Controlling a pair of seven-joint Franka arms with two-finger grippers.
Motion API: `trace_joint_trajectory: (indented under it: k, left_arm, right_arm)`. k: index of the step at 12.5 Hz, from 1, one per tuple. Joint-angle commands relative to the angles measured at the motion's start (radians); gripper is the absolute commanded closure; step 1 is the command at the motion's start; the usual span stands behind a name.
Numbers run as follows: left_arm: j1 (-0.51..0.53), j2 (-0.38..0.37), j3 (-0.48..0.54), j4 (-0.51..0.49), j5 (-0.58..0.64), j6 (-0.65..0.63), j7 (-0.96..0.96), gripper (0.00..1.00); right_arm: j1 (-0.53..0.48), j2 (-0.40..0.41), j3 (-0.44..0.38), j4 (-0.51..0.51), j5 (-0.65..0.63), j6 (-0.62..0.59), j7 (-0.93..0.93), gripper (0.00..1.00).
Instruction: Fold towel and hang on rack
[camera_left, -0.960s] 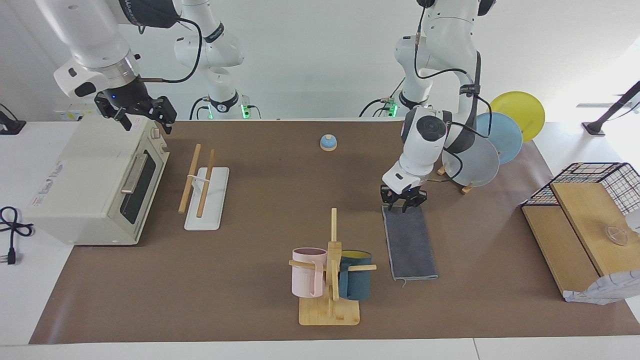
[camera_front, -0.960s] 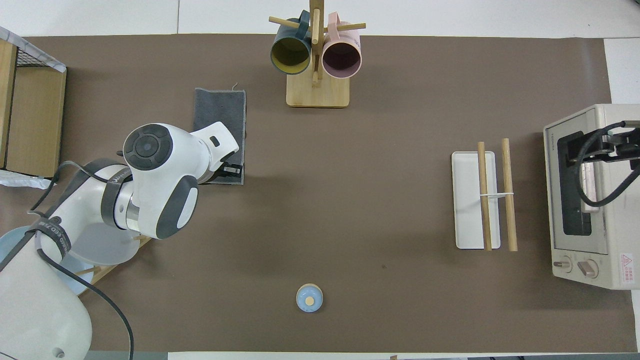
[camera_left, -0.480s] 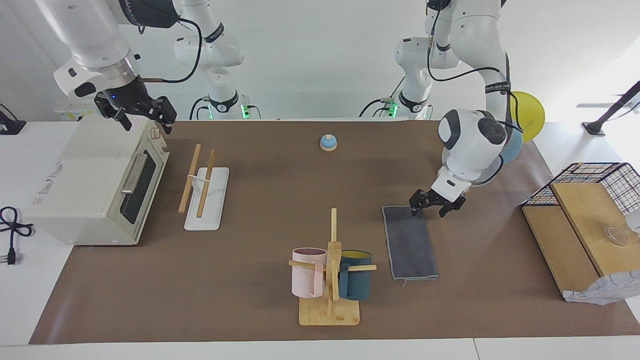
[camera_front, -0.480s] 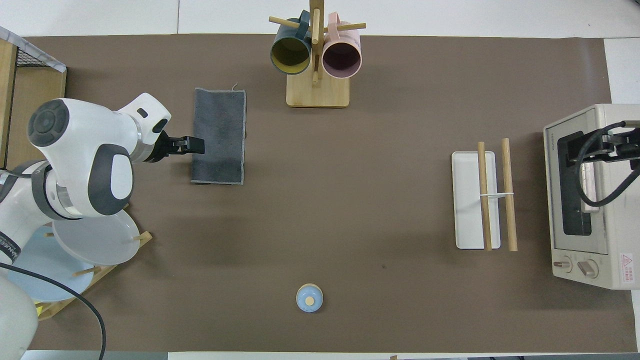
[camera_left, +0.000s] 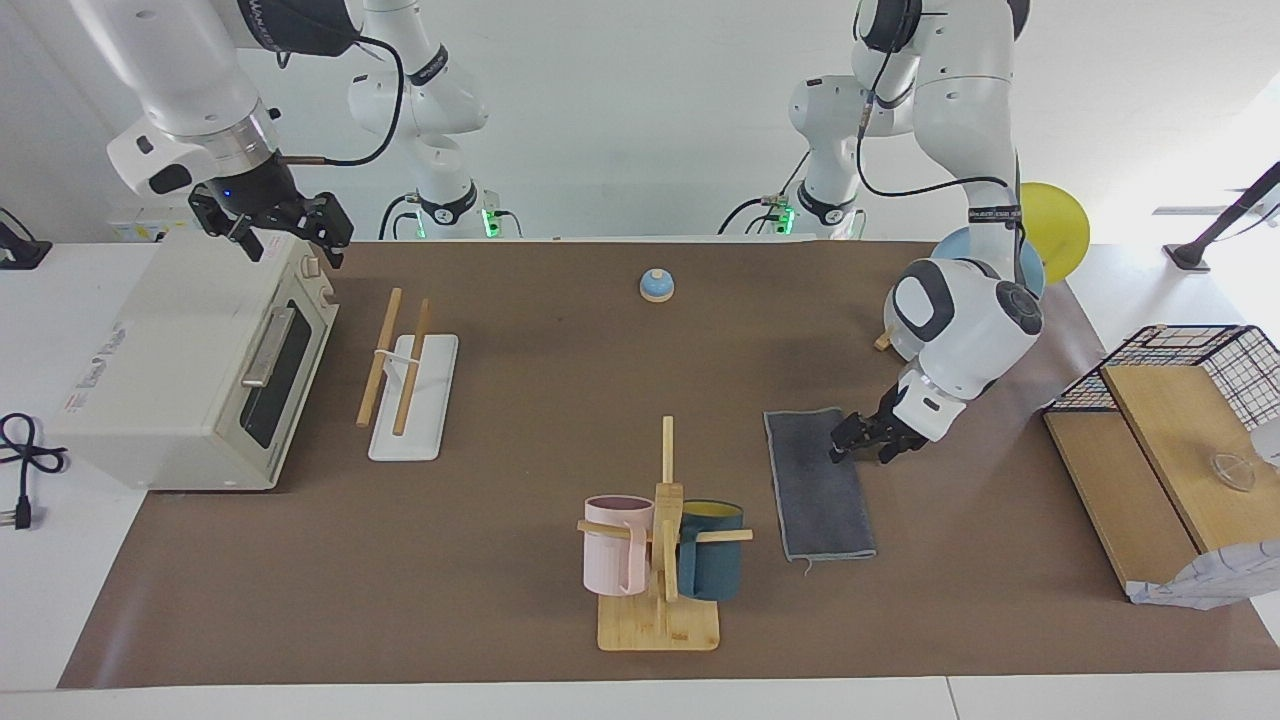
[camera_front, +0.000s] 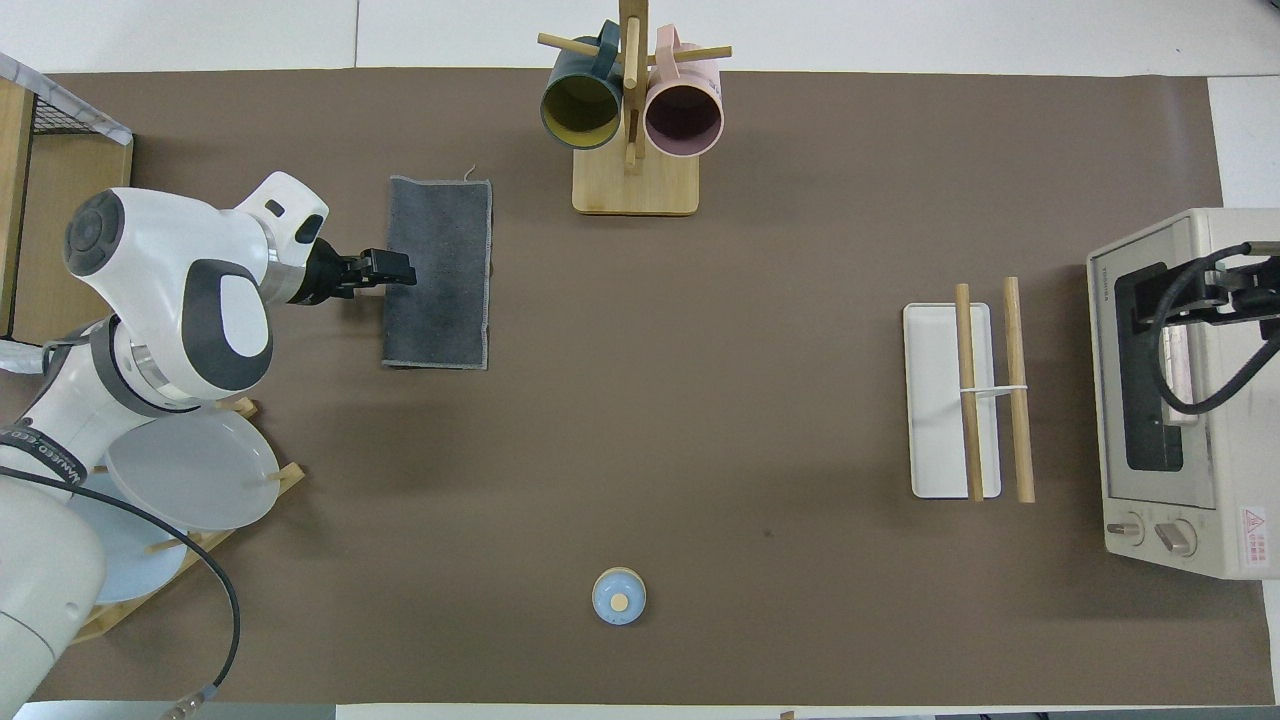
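Note:
The towel (camera_left: 820, 490) lies flat on the brown mat as a narrow strip, dark grey face up, beside the mug tree; it also shows in the overhead view (camera_front: 440, 290). My left gripper (camera_left: 842, 447) is low at the towel's long edge toward the left arm's end, pointing mostly down; its tip overlaps that edge in the overhead view (camera_front: 398, 270). The rack (camera_left: 400, 365), two wooden rods over a white base, stands empty beside the toaster oven (camera_front: 985, 390). My right gripper (camera_left: 290, 238) waits open above the oven (camera_front: 1235, 290).
A bamboo mug tree (camera_left: 660, 620) with pink and teal mugs stands beside the towel. A toaster oven (camera_left: 190, 360) sits at the right arm's end. A plate stand (camera_front: 190, 470) and a wire basket on wooden boards (camera_left: 1170, 420) are at the left arm's end. A small blue bell (camera_left: 656, 285) sits near the robots.
My left gripper left the towel's end nearest the robots, swung out toward the left arm's end, turned and came to the towel's long edge. The towel and right arm stayed still.

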Motion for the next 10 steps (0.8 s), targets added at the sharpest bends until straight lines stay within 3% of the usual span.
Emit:
trace_joint_trajectory:
  k: [1,7,10]
  left_arm:
    - [-0.003,0.025,-0.010,0.016,-0.018,0.025,0.007,0.02]
    - [-0.011,0.025,-0.019,0.014,-0.002,-0.016,0.014,0.20]
    - [-0.011,0.029,-0.018,0.013,0.011,-0.019,0.057,0.21]
  right_arm:
    - [-0.017,-0.006,0.011,0.000,-0.004,-0.014,-0.024,0.00]
    - [-0.017,-0.006,0.011,0.000,-0.004,-0.014,-0.024,0.00]
    - [-0.017,-0.006,0.011,0.000,-0.004,-0.014,-0.024,0.00]
